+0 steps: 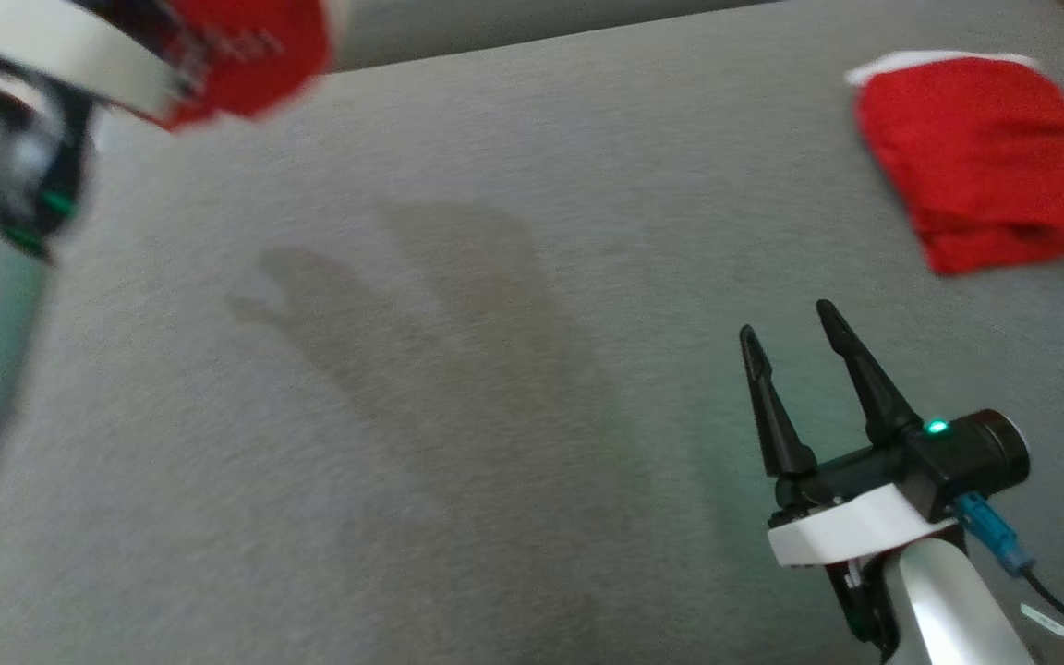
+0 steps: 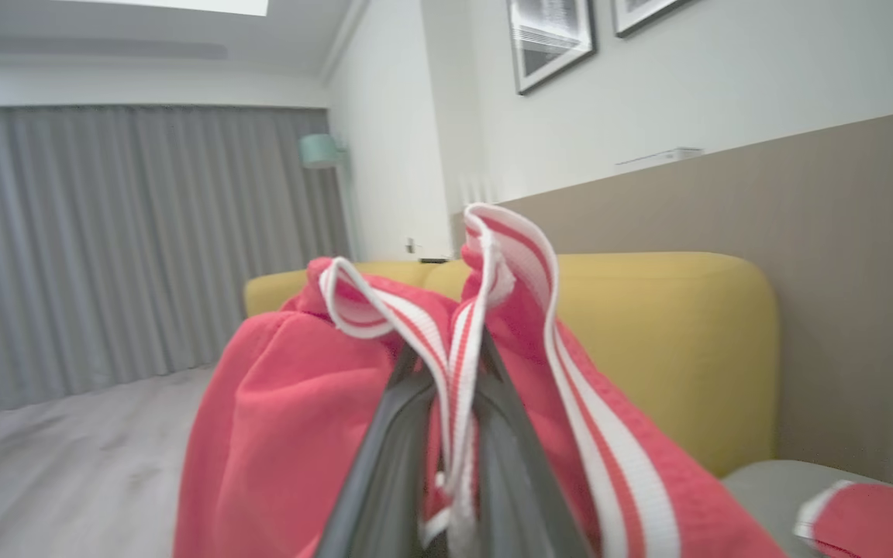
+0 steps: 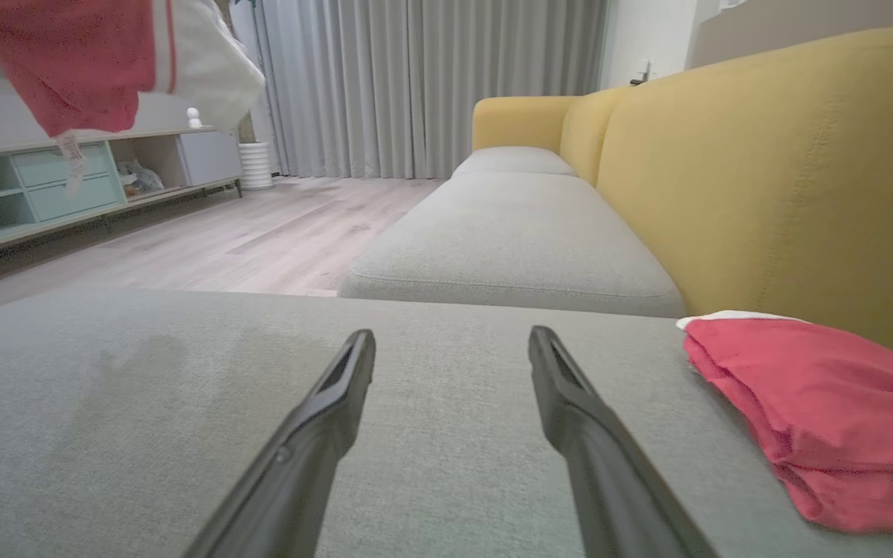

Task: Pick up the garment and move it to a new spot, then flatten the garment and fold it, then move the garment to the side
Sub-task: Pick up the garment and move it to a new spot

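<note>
Starting on the left: the left claw (image 2: 450,356) is up in the air above the far left corner of the grey cushion (image 1: 458,573). Its fingers are squeezed almost together, pinching the red garment (image 1: 250,51) by its red-and-white striped band (image 2: 528,263). The rest of the fabric bunches around the fingers and hangs clear of the cushion, not touching it. The head view is pretty blurry up there, so the pale forearm (image 1: 52,42), the dark claw body and the red garment are all smeared. The middle of the cushion is bare apart from a soft dark shadow (image 1: 458,351). Moving right, the right claw (image 1: 785,318) sits low over the near right part of the cushion, fingers spread wide and nothing between them. From its own wrist camera you can see grey fabric straight through the gap. Further right, at the cushion's far right corner, a second red piece (image 1: 985,157) lies folded flat on the cushion. It has a bit of white edge showing and sits just beside the yellow backrest (image 3: 764,170), well apart from both claws.
</note>
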